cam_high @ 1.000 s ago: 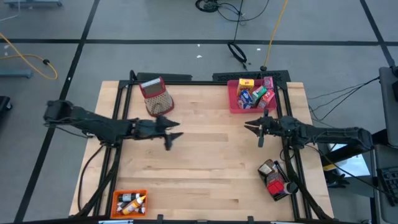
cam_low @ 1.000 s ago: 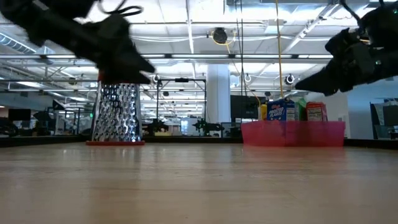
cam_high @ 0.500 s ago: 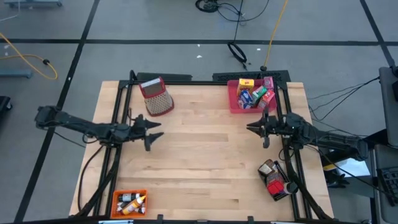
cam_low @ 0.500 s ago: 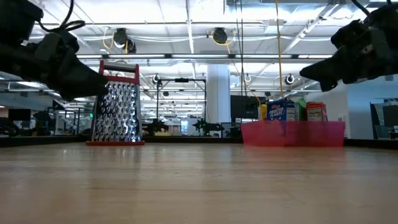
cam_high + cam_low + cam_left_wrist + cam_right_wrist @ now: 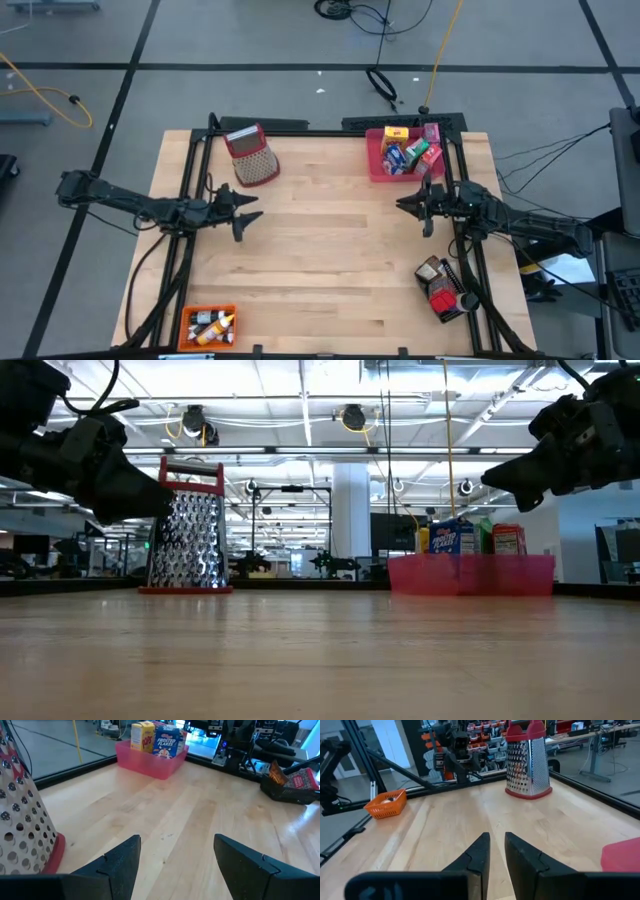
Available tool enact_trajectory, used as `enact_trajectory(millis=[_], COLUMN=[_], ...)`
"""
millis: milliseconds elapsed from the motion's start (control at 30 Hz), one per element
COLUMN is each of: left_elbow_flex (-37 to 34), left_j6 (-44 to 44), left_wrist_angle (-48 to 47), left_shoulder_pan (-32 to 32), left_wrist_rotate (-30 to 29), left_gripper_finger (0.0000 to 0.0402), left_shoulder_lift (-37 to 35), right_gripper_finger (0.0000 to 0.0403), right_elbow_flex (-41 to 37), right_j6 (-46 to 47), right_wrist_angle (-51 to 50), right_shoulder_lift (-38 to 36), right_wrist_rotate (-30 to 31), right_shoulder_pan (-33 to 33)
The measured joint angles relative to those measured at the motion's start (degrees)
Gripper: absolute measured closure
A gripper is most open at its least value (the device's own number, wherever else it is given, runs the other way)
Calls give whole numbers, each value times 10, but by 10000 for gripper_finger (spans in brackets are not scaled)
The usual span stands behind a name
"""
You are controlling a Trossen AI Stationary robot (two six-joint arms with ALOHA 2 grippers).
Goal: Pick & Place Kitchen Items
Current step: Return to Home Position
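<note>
From above: left pincer (image 5: 248, 215) over the left side of the tabletop (image 5: 330, 260), right pincer (image 5: 413, 216) over the right side. Packets and boxes (image 5: 405, 152) in the pink tray (image 5: 375, 168) at the back right, red packet (image 5: 441, 297) in the black tray (image 5: 462, 305), small bottles (image 5: 208, 325) in the orange tray (image 5: 190, 312). From table height: both pincers up in the air. Left wrist: fingers (image 5: 125, 865) spread wide, holding nothing. Right wrist: fingers (image 5: 477, 855) clenched to a thin gap, holding nothing.
</note>
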Motion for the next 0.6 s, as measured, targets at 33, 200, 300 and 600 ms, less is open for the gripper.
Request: enact_trajectory(millis=[33, 200, 300, 600], left_elbow_flex=[0, 0, 0, 0], left_j6=[0, 0, 1, 1], left_wrist_angle=[0, 0, 0, 0], left_shoulder_pan=[0, 0, 0, 0], left_wrist_rotate=[0, 0, 0, 0], left_gripper_finger=[147, 147, 147, 146], left_shoulder_lift=[0, 0, 0, 0], right_gripper_finger=[353, 353, 352, 353], right_elbow_flex=[0, 0, 0, 0], right_j6=[2, 4, 4, 4], right_wrist_angle=[0, 0, 0, 0], right_shoulder_lift=[0, 0, 0, 0], right_wrist_rotate=[0, 0, 0, 0], right_shoulder_pan=[0, 0, 0, 0])
